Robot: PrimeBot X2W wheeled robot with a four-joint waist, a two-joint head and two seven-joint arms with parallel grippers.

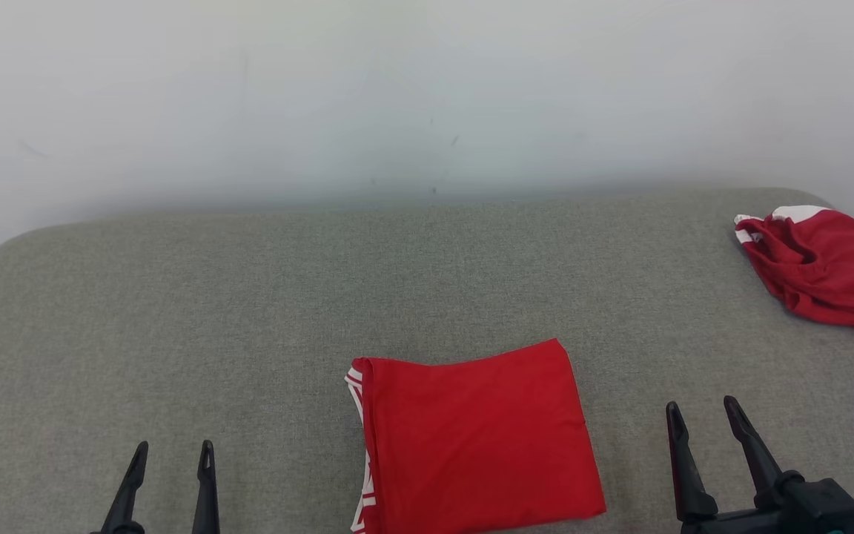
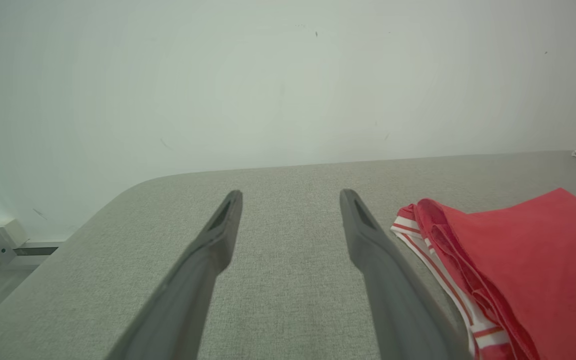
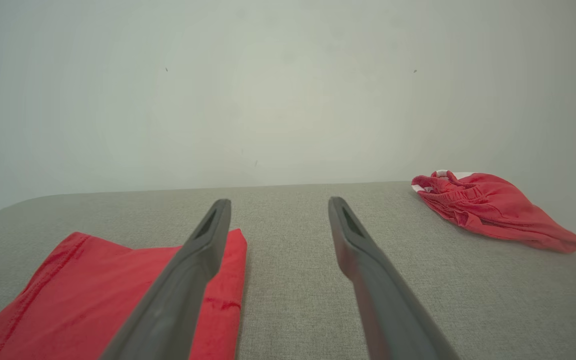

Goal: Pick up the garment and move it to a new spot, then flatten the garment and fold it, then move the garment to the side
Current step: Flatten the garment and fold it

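Presently, listed from the jaws outward.

1. Left gripper [image 1: 173, 446]: jaws spread wide and holding nothing. The fingers point away from the robot, low over bare surface.
2. Right gripper [image 1: 701, 405]: jaws likewise spread wide and empty. The fingers tilt a little toward the robot's left.
3. Folded garment [image 1: 475, 437]: red, lying flat in a neat block between the two grippers and touching neither.
   - Bearing: it lies to the right of the left jaws and to the left of the right jaws.
   - Nearer arm: the right gripper looks the nearer. In the right wrist view its inner finger crosses in front of the garment's far right corner.
   - Edges: white-striped trim [image 1: 356, 393] runs down the left edge, facing the left gripper. The right edge is plain.
   - Long axis: probably running away from the robot, but the head view cuts off the near edge, so this is not settled.
   - Judgement: the fold appears complete, and the shift to the side is what remains.
4. Crumpled garment [image 1: 816, 267]: a second red piece with white trim, heaped at the far right corner, well apart from everything else.
5. Grey surface [image 1: 249, 297]: woven cloth covering with rounded far corners.
6. Wall [image 1: 397, 89]: pale and plain with a few small marks, directly behind the surface.
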